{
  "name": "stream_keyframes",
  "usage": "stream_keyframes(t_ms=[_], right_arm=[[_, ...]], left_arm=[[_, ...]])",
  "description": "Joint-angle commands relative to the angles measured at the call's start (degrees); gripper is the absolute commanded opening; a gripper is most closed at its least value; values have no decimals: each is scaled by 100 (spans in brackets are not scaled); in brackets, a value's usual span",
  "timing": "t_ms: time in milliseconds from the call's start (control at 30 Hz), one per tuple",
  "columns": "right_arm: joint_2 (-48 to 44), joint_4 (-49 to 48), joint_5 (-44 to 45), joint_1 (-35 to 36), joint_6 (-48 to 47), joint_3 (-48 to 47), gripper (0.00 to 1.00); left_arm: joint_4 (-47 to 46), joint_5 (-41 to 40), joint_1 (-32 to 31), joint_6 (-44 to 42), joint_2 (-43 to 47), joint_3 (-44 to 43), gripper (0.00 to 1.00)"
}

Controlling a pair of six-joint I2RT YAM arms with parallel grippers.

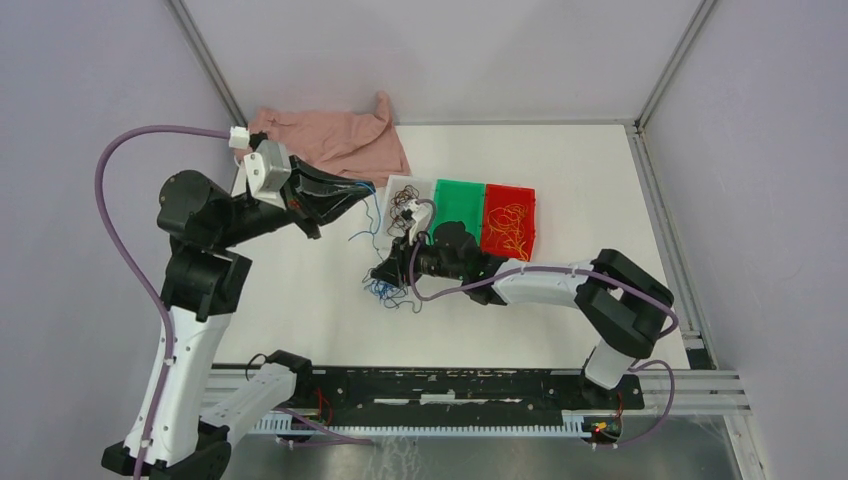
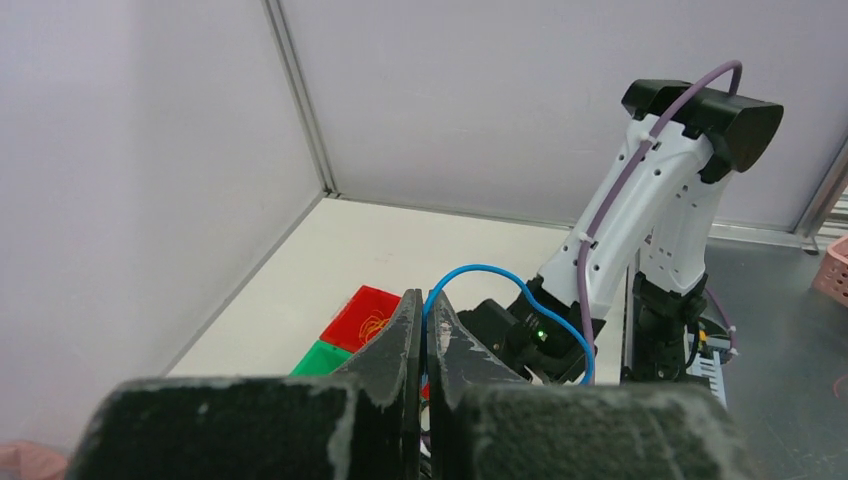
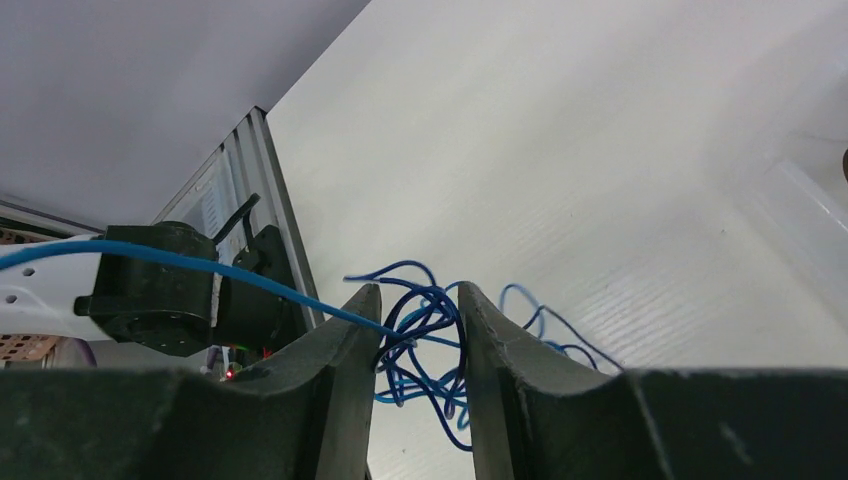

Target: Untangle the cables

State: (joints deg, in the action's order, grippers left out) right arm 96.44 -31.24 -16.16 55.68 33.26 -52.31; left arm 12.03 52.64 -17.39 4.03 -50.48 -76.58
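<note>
One blue strand (image 2: 480,268) is pinched in the shut left gripper (image 2: 421,335) and held up off the table (image 1: 290,300), seemingly so that it can be drawn out of the blue tangle (image 1: 383,292). That tangle hangs above the table, near the white bin (image 1: 398,183) on its near side. The right gripper (image 3: 417,300) is set around it, jaws narrowly parted with the bunch between them; no firm bite can be made out. It is judged to be placed there as an anchor. Brown cables (image 1: 405,205) are kept in the white bin, yellow cables (image 1: 510,228) in the red bin (image 1: 512,190). Open table is offered toward the near and left edges, while the cloth (image 1: 335,140) lies close beyond the left gripper
</note>
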Motion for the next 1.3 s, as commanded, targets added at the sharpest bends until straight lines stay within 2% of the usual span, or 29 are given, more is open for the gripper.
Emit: stream_keyframes(t_ms=[0,367,567,667,967,1267], right_arm=[[100,-724,39,29,234,148,40],[650,-1483,298,109,602,720,45],[732,-1517,451,178,488,861,46],[723,-1511,605,225,405,962,47],[728,-1566,870,336,270,1248,51],[609,-1621,999,339,234,1536,51]], left_arm=[[-335,115,-10,443,-46,-461,3],[-815,-23,-6,1011,-648,-1771,3],[-894,-276,-10,857,-975,-2572,3],[-940,-650,-10,558,-1103,-2930,3],[-1719,-2518,-10,-1125,-1432,-3851,3],[-2104,-2861,-8,-1528,-1740,-4543,3]])
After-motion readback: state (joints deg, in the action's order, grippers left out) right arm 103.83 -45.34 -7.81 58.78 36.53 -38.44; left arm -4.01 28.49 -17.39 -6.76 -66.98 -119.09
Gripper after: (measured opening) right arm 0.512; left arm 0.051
